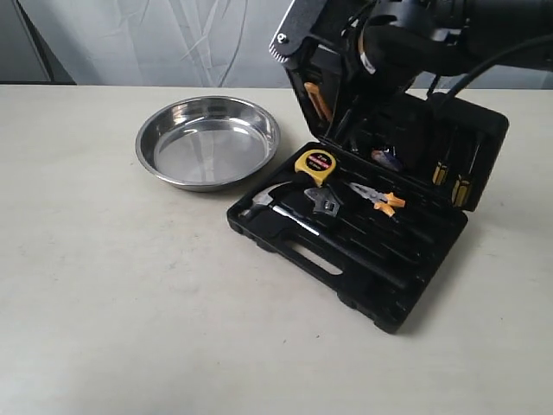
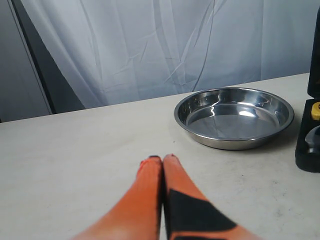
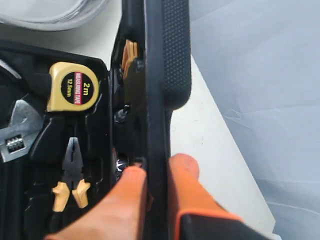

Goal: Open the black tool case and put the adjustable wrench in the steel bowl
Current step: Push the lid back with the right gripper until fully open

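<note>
**Item 1:** black tool case, right of centre in the exterior view, lid raised near upright. Right gripper clamped on the lid's edge, 1 finger each side, evidently to swing it further open; arm reached in from the upper right.

**Item 2:** adjustable wrench, seated in its recess between hammer and pliers.

**Item 3:** steel bowl, upper left, held nothing. Left gripper, fingers pressed together on nothing, hovered well above the table.

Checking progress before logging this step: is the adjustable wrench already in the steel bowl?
No, the steel bowl holds nothing, and the adjustable wrench lies in the open black tool case beside the yellow tape measure.
</note>
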Action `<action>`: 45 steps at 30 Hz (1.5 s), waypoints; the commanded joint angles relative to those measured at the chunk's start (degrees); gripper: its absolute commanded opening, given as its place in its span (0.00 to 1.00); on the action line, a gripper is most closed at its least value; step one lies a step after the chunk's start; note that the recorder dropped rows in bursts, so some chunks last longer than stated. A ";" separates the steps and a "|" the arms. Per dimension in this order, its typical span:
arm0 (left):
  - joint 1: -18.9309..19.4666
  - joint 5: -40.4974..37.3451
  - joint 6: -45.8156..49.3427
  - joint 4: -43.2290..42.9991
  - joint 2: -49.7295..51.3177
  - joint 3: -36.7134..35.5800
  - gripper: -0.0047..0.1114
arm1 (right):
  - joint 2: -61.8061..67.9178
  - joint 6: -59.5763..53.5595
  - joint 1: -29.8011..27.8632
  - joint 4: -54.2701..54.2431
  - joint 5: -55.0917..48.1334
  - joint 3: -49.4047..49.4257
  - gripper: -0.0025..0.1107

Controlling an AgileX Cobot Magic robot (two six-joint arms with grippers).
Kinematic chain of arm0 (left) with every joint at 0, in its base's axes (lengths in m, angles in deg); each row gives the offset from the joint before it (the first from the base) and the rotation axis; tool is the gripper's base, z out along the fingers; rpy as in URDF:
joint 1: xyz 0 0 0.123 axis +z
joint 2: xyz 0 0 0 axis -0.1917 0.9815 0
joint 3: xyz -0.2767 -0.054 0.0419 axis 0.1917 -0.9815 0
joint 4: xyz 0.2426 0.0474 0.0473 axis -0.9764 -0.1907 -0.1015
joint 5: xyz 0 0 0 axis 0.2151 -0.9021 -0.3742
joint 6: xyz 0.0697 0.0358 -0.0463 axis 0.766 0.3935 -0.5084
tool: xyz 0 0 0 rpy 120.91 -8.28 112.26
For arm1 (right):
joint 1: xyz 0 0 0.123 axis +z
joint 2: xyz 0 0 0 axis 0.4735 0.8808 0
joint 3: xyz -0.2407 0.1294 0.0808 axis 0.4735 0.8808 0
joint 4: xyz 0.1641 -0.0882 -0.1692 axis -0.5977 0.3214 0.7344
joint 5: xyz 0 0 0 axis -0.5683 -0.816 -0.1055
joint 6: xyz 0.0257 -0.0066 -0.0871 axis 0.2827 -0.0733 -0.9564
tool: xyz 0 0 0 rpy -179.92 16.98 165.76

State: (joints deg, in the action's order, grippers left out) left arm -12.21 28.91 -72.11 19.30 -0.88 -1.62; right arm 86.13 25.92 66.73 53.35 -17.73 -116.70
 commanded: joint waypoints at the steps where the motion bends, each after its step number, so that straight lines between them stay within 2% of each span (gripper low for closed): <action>1: -0.06 0.33 -0.05 0.09 0.20 0.12 0.04 | -0.22 0.62 -4.93 0.75 -0.14 0.13 0.01; 12: -0.06 0.33 -0.05 0.09 0.20 0.12 0.04 | -0.22 0.62 -13.36 2.64 4.45 0.13 0.01; 36: -0.06 0.33 -0.05 0.09 0.20 0.12 0.04 | -0.22 0.43 -24.93 -1.57 7.16 0.13 0.02; 38: -0.06 0.33 -0.05 0.09 0.20 0.12 0.04 | -0.22 -0.49 -25.81 -2.86 7.16 0.13 0.08; 43: -0.06 0.33 -0.05 0.09 0.20 0.12 0.04 | -0.22 -1.93 -26.50 -4.40 7.06 0.13 0.44; 45: -0.06 0.33 -0.05 0.09 0.20 0.12 0.04 | -0.22 -1.93 -26.50 -4.31 7.06 0.13 0.48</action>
State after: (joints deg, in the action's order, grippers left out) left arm -12.21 28.91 -72.11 19.30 -0.88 -1.62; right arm 85.91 24.42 40.56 49.71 -10.28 -116.73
